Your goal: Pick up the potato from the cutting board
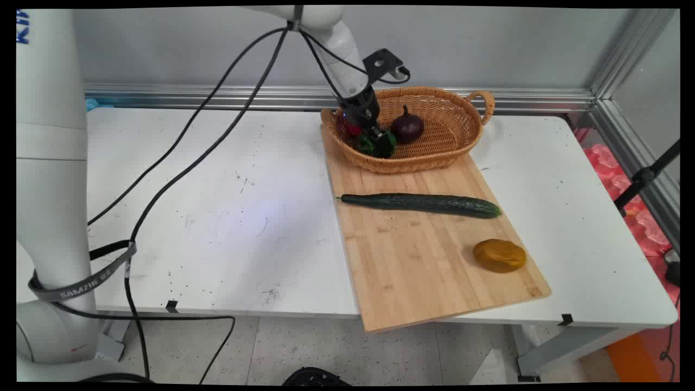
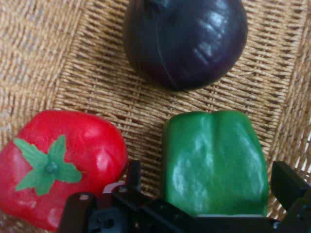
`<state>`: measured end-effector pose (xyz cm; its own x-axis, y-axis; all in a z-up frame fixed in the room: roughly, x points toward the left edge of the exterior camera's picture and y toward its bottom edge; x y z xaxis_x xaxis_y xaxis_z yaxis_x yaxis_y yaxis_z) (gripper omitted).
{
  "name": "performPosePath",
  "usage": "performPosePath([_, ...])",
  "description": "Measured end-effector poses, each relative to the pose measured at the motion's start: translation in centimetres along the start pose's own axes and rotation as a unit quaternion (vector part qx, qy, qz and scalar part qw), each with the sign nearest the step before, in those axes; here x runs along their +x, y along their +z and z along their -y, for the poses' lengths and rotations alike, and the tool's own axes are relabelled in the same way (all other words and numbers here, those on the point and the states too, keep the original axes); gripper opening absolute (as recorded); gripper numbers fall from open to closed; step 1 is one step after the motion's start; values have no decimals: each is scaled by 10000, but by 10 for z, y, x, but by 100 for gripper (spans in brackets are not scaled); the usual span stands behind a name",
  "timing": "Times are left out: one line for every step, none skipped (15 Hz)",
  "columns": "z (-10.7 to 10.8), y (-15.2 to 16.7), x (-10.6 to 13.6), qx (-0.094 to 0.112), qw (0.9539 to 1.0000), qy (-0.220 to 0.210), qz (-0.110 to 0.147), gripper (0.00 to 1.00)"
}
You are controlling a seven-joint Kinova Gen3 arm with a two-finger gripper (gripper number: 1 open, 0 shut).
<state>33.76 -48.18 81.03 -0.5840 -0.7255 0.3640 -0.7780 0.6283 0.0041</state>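
Observation:
My gripper (image 1: 380,142) reaches down into a woven basket (image 1: 434,161) at the far end of a wooden cutting board (image 1: 423,271). In the hand view the gripper (image 2: 209,179) is open and straddles a green bell pepper (image 2: 216,160) lying on the basket floor (image 2: 97,82), one finger on each side with small gaps. A red tomato (image 2: 63,165) lies just left of the left finger. A dark purple onion (image 2: 184,39) sits beyond the pepper. In the main view the pepper (image 1: 365,144) and tomato (image 1: 347,129) are partly hidden by the hand; the onion (image 1: 407,126) shows clearly.
A long dark green cucumber (image 1: 423,203) lies across the middle of the board. A yellow-brown potato-like lump (image 1: 499,255) sits near the board's right front corner. Black cables hang from the arm over the table's left half.

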Motion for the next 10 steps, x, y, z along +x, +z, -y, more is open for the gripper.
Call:
performPosePath([0,-3,0,1,10000,20,-16,100])
performPosePath([0,-8,0,1,10000,52,-41,100])
performPosePath([0,-15,1,0,9999,91,-79,100])
performPosePath([-1,-23,1,-8,9999,130,-112,100])
performPosePath([-2,-31,1,-14,9998,172,-140,100])
performPosePath([-4,-40,1,-24,9996,236,-169,100])
performPosePath([-6,-51,0,-30,9993,324,-196,100])
performPosePath([-8,-61,-2,-36,9989,410,-226,100])
performPosePath([-11,-71,-4,-42,9985,487,-253,100])
performPosePath([-14,-82,-7,-55,9979,582,-276,100])
